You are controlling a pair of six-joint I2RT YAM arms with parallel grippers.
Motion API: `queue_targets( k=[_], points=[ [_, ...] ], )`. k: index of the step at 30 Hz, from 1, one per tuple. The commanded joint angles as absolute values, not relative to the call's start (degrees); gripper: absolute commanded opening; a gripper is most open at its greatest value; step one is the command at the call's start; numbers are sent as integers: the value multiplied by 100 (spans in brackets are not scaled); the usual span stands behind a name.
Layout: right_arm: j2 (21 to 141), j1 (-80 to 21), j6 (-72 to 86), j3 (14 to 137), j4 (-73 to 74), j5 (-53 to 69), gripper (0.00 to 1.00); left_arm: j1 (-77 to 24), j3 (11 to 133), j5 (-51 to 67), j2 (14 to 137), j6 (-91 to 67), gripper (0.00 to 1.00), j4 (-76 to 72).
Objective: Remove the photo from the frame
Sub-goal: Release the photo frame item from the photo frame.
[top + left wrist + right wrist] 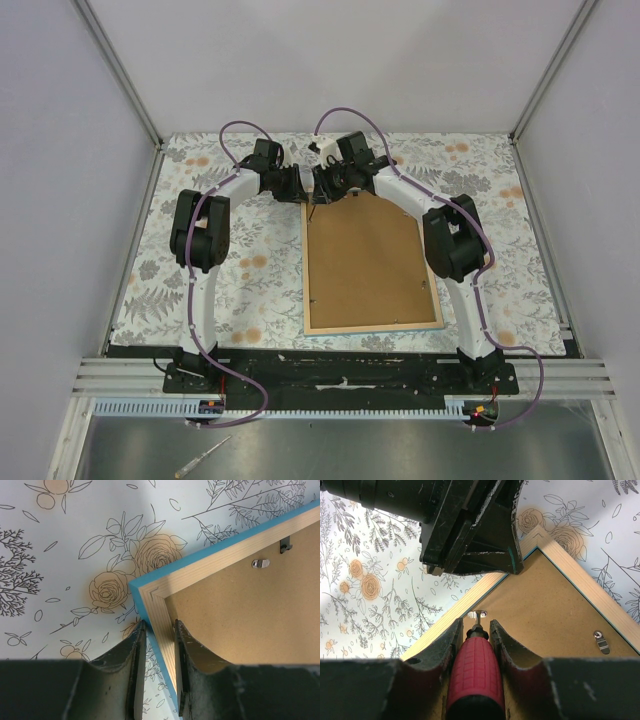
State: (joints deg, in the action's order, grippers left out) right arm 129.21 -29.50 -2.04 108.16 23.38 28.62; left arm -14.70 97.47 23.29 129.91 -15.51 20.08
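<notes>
Frame (156, 605) corner sits pinched in left gripper (160, 626); right gripper (475, 625) clamps red screwdriver (474, 675) at retaining tab (479, 613).

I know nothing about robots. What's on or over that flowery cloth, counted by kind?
Pincers: 2 (left pincer, right pincer)
Blue-edged frame, face down: 1
Brown backing board: 1
Red-handled screwdriver: 1
Total: 5

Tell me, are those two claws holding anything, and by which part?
The left gripper pinches the frame by its wooden rail near a corner. The right gripper holds a screwdriver by its red handle.
</notes>
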Motion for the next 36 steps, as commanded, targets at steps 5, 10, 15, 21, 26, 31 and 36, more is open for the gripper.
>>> queue_targets(
  k=[5,10,15,21,26,31,36],
  points=[
    [12568,-2953,-510,10828,2795,2865,0,-1424,9554,2329,12990,-1538,26,2320],
    [12568,-2962,-440,10872,2769,2971,0,-1424,9545,2347,12990,-1556,26,2312],
    [12673,-2962,-124,11039,2716,3164,0,-1424,9536,2373,13008,-1573,26,2303],
    [12762,-3015,-88,11136,2725,3076,0,-1424,9519,2382,12999,-1573,26,2294],
    [12718,-3015,-141,11092,2725,3032,0,-1424,9527,2399,13008,-1582,26,2294],
    [12727,-3023,-158,11101,2725,2980,0,-1424,9527,2399,13008,-1582,26,2294],
    [12700,-3023,-255,11066,2742,2813,0,-1424,9527,2391,13008,-1582,26,2285]
  ],
)
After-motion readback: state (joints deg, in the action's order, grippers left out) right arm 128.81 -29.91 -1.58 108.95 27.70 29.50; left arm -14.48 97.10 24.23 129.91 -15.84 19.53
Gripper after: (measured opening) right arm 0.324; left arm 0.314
